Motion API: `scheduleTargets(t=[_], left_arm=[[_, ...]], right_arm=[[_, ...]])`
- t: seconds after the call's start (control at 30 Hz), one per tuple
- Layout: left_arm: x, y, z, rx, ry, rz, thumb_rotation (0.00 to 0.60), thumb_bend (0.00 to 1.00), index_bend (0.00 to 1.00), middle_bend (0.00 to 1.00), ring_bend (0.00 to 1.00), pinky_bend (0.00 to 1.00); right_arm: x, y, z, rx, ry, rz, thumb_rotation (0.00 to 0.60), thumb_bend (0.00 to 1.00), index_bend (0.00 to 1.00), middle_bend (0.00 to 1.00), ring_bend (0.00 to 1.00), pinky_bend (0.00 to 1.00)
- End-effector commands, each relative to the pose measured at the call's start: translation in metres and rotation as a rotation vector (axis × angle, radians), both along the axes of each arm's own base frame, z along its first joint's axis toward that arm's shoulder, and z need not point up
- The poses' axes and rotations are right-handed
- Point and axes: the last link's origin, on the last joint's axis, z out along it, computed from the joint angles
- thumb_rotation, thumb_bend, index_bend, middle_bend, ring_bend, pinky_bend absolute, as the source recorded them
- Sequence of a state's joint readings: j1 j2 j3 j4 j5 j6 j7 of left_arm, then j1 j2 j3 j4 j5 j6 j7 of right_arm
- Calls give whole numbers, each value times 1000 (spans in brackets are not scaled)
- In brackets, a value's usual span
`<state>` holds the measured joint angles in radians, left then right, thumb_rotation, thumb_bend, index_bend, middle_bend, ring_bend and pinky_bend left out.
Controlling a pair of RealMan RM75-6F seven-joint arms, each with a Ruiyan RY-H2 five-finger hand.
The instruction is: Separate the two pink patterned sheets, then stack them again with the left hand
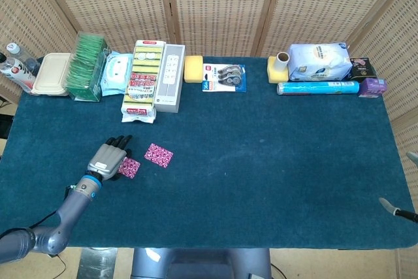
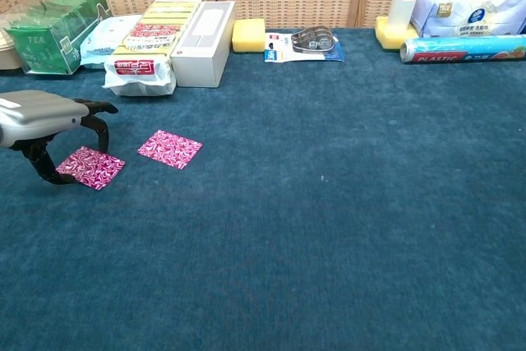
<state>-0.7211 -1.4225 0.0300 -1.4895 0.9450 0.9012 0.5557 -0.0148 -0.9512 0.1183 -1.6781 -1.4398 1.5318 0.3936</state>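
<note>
Two pink patterned sheets lie flat and apart on the blue table. The left sheet [image 1: 130, 168] [image 2: 92, 168] sits partly under my left hand [image 1: 108, 159] [image 2: 45, 117]. The hand arches over the sheet's left edge, thumb down at the near end of that edge and a bent finger down at the sheet's far edge. The sheet is not lifted. The right sheet [image 1: 159, 155] [image 2: 170, 149] lies a short gap further right, untouched. Of my right hand [image 1: 396, 209] only thin grey tips show at the table's right edge in the head view, and its pose is unreadable.
Along the far edge stand a green tea box [image 2: 51, 29], wipes [image 2: 103, 39], a sponge pack [image 2: 148, 45], a white box [image 2: 204, 43], a yellow sponge [image 2: 248, 35], tape dispensers [image 2: 306, 43], a roll [image 2: 402, 9] and plastic wrap [image 2: 464, 48].
</note>
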Motion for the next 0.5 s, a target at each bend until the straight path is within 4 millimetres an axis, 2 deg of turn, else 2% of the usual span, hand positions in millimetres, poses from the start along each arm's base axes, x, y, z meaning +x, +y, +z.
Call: scheduleTargets(t=[0.03, 0.5], left_arm=[[-2, 0, 1, 2, 7, 1, 600, 252, 385, 0, 0, 101], [-2, 3, 2, 8, 15, 5, 600, 252, 386, 0, 0, 101]], right_arm=[[0, 0, 0, 1, 0, 0, 600, 0, 115, 0, 0, 25], [0, 0, -1, 1, 0, -1, 600, 0, 115, 0, 0, 24]])
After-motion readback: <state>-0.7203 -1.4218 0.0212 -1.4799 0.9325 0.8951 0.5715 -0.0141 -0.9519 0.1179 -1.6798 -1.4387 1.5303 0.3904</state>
